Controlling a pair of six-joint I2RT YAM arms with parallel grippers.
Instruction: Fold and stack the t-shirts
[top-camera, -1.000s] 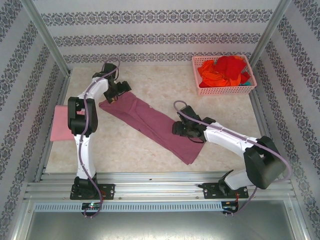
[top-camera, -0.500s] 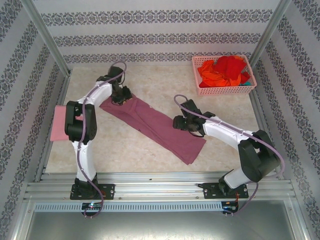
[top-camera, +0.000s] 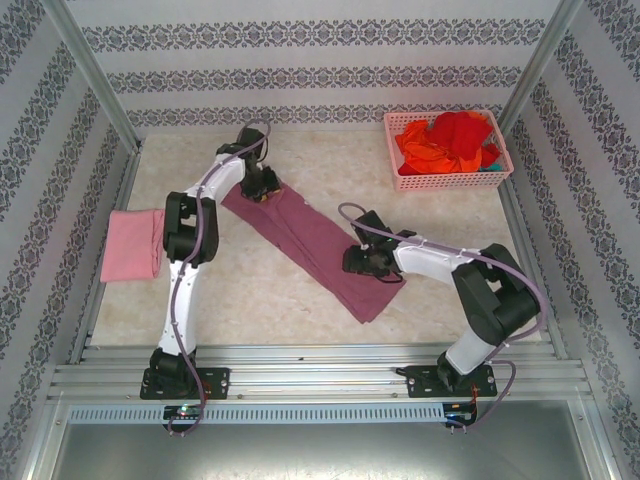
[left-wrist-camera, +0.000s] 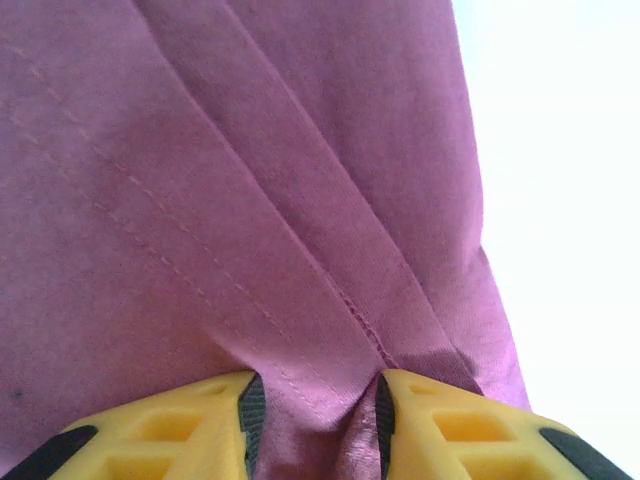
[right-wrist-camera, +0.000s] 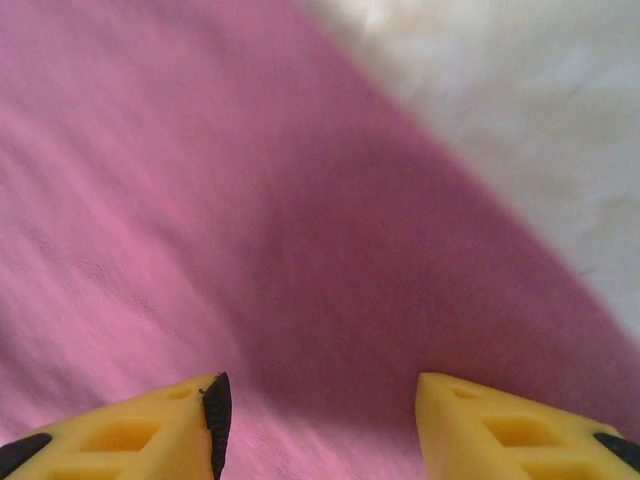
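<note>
Left wrist: left tool (left-wrist-camera: 312, 415) tight on mauve t-shirt (left-wrist-camera: 200, 200); right tool (right-wrist-camera: 318, 405) wide apart above it.

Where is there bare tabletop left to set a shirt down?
Bare table between the light pink shirt and the maroon shirt, also between maroon shirt and basket. Crowded along the maroon shirt, where left gripper and right gripper sit.
</note>
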